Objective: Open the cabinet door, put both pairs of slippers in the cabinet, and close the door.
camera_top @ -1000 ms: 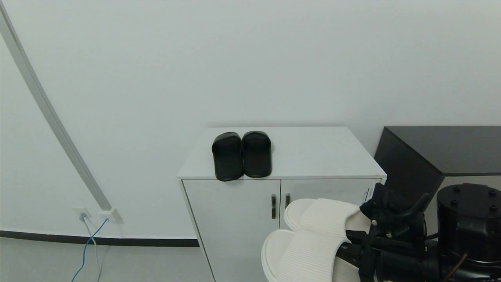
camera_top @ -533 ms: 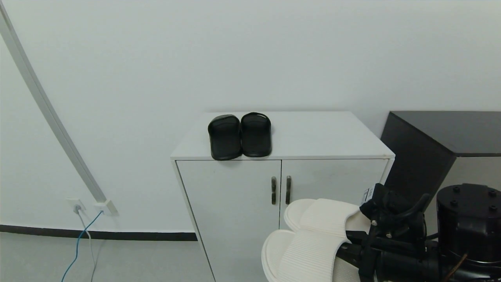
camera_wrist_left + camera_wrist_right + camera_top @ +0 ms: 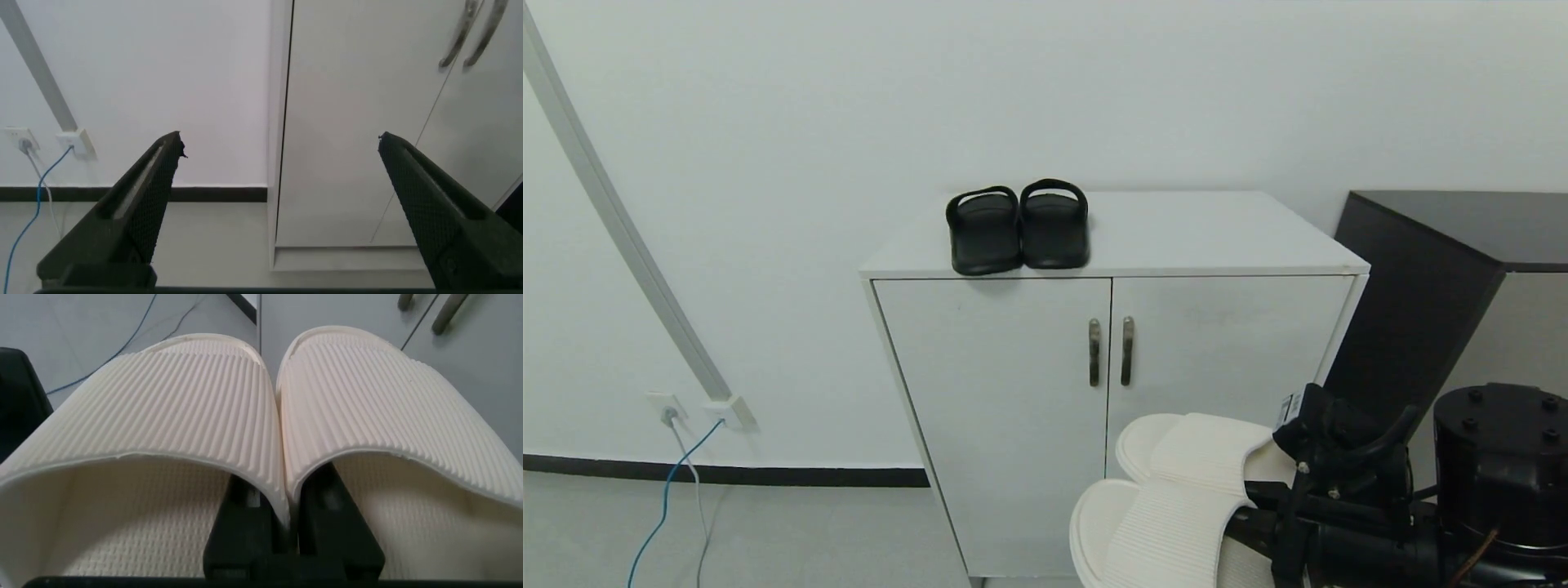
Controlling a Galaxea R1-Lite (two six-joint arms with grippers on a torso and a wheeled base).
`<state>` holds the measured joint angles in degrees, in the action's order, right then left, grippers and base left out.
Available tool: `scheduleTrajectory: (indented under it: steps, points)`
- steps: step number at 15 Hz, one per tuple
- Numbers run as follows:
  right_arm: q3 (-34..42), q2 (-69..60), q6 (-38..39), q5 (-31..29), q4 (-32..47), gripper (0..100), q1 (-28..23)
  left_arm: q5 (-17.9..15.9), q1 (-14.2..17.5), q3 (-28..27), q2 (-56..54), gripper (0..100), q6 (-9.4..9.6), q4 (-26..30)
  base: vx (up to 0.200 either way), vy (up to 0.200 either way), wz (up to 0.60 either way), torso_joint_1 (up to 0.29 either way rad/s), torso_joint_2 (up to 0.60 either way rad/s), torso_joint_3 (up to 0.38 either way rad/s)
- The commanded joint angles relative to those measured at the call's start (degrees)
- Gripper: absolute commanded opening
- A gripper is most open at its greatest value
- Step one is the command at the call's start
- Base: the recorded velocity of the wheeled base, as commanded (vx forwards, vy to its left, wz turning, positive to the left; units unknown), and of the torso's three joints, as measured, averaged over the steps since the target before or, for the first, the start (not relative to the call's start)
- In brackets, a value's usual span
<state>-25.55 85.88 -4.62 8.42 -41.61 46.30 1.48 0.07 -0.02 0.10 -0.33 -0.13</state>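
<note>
A: What is changing at this moment?

B: The whole head view is shifting, so the camera is moving, not the furniture. The white cabinet (image 3: 1217, 237) is sitting higher in the picture than 1 second ago. Far more of its 2 doors is showing now, almost down to the floor. The right arm and its load are keeping the same place in the picture.

A: What is that meaning for the task?

B: I am judging that the robot is bringing its view down to door level, getting ready to open. Both doors are lying shut, with the left door handle (image 3: 1094, 351) and the right door handle (image 3: 1127, 351) just beside each other at the middle seam.

A: Where are the slippers lying?

B: The black slippers (image 3: 1017, 224) are resting side by side on the cabinet top, at its front edge above the left door. The white slippers (image 3: 1180, 490) are hanging low in front of the right door. The right gripper (image 3: 278, 531) is pinching them where the 2 inner sides meet.

A: And the other tool?

B: The left gripper (image 3: 280, 140) is spread wide and carrying nothing, facing the cabinet's lower left side, well apart from the handles. Being free, it is looking like the one to pull a door.
</note>
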Motion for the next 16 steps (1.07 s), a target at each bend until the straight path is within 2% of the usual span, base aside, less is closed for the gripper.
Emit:
scheduleTrajectory:
  steps: [1, 7, 12, 15, 16]
  points:
    - [0.06, 0.25, -0.04, 0.01, 0.03, 0, 0.02, 0.02, 0.01, -0.06, -0.01, 100, -0.02, -0.04, 0.0, 0.0, 0.0, -0.149, 0.48, 0.325]
    - [0.33, 0.25, -0.13, 0.01, 0.03, 0, 0.11, 0.02, 0.01, -0.06, -0.01, 100, -0.02, -0.04, 0.0, 0.0, 0.0, -0.123, 0.46, 0.343]
    - [0.77, 0.43, -0.04, 0.1, 0.03, 0, 0.11, 0.02, 0.01, 0.02, -0.01, 100, 0.15, -0.04, 0.0, 0.0, 0.0, -0.051, 0.44, 0.385]
    - [0.85, 0.51, 0.05, 0.19, -0.05, 0, 0.11, 0.63, 0.01, 0.02, -0.01, 100, 0.07, -0.04, 0.0, 0.0, 0.0, -0.001, 0.06, 0.053]
    - [0.85, 0.43, -0.04, 0.1, -0.05, 0, 0.11, 1.25, 0.01, 0.02, -0.1, 100, 0.59, -0.13, 0.0, 0.0, 0.0, 0.0, 0.0, 0.0]
